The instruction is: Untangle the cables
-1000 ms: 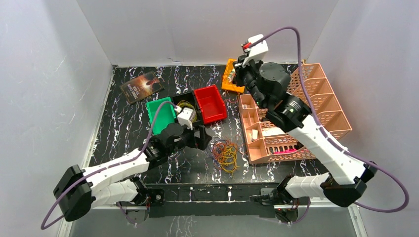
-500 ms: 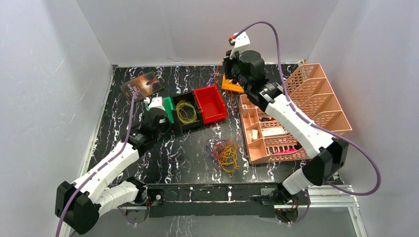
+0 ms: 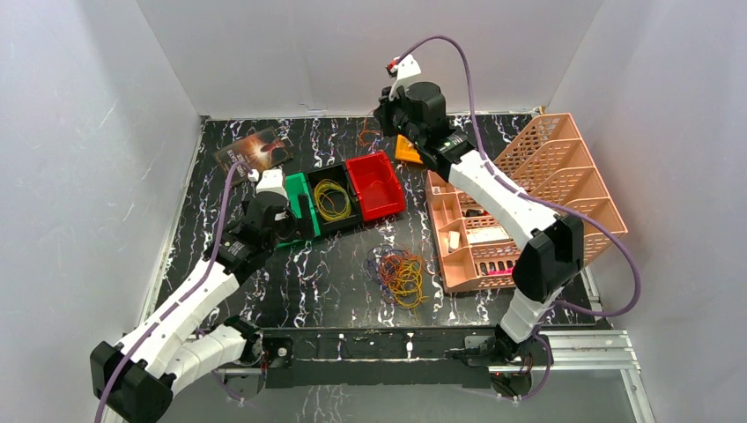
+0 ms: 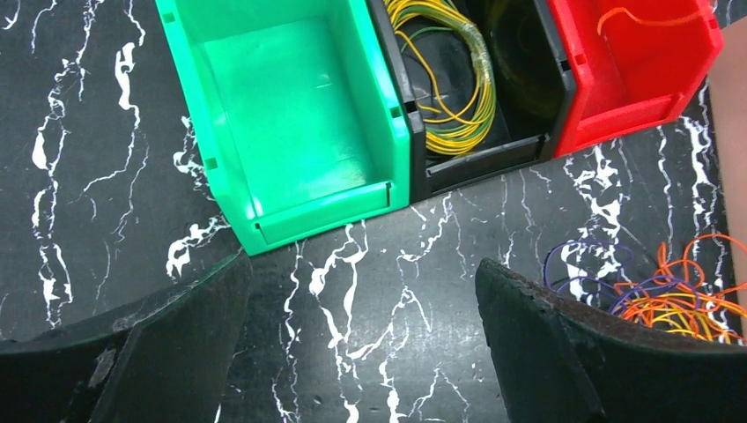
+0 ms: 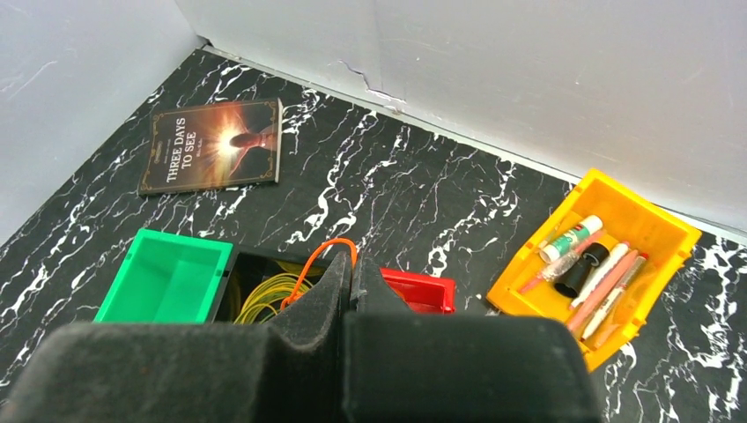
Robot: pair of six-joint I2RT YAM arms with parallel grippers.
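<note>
The cables [image 3: 401, 275] lie as a fist-sized tangle of orange, yellow, red and purple loops on the black marbled table; their edge shows in the left wrist view [image 4: 669, 295]. High at the back, my right gripper [image 3: 381, 119] [image 5: 355, 264] is shut on one thin orange cable [image 5: 321, 256], which hangs as a loop [image 3: 367, 137] above the bins. My left gripper [image 3: 298, 211] [image 4: 361, 282] is open and holds nothing. It hovers over bare table in front of the green bin [image 4: 291, 115], well left of the tangle.
A green bin [image 3: 304, 196], a black bin holding a yellow coil [image 3: 332, 199] and a red bin [image 3: 377, 183] sit in a row. A book [image 3: 254, 150] lies back left. A yellow tray of pens [image 5: 599, 264] and a pink organizer [image 3: 528, 203] stand to the right.
My right arm swung left and back, carrying the orange cable down. My left arm drew back to the left, away from the tangle, uncovering the black bin's yellow coil.
</note>
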